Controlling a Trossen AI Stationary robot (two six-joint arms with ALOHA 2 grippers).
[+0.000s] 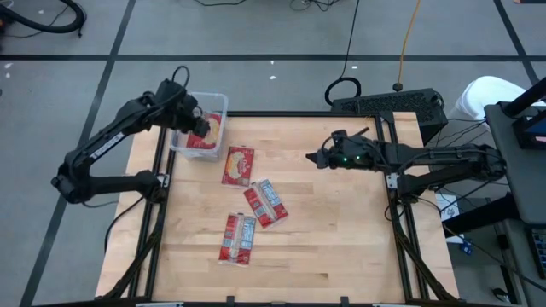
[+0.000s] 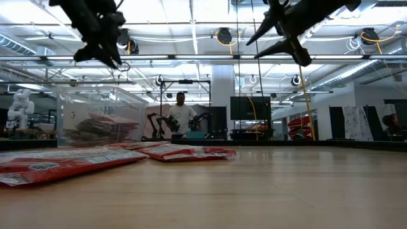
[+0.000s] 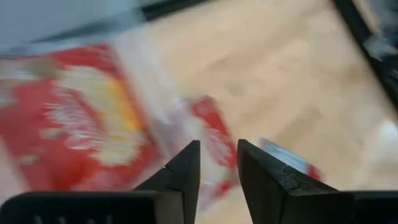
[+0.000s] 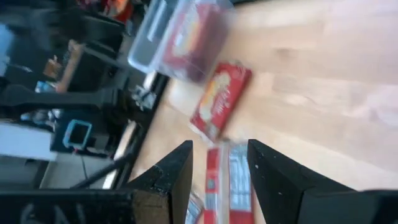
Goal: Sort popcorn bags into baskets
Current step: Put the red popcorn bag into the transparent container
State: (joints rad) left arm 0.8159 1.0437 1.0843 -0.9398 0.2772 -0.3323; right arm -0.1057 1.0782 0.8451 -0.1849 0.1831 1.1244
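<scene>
A clear basket (image 1: pixel 201 130) stands at the table's far left corner with red popcorn bags (image 3: pixel 81 118) lying flat inside it. Three more popcorn bags lie flat on the wood: one (image 1: pixel 239 165) just beside the basket, one (image 1: pixel 264 203) at mid-table and one (image 1: pixel 238 238) nearer the front. My left gripper (image 1: pixel 199 124) hangs above the basket, its fingers (image 3: pixel 186 171) a little apart and open with nothing between them. My right gripper (image 1: pixel 312 157) hovers high over the table's far right part, open and empty (image 4: pixel 221 168), pointing toward the bags.
A black keyboard-like unit (image 1: pixel 388 104) sits beyond the table's far right corner. Dark frame rails (image 1: pixel 158 213) run along the table's left and right sides. Bare wood (image 1: pixel 341 230) fills the near right half. A person (image 2: pixel 181 114) stands far behind the table.
</scene>
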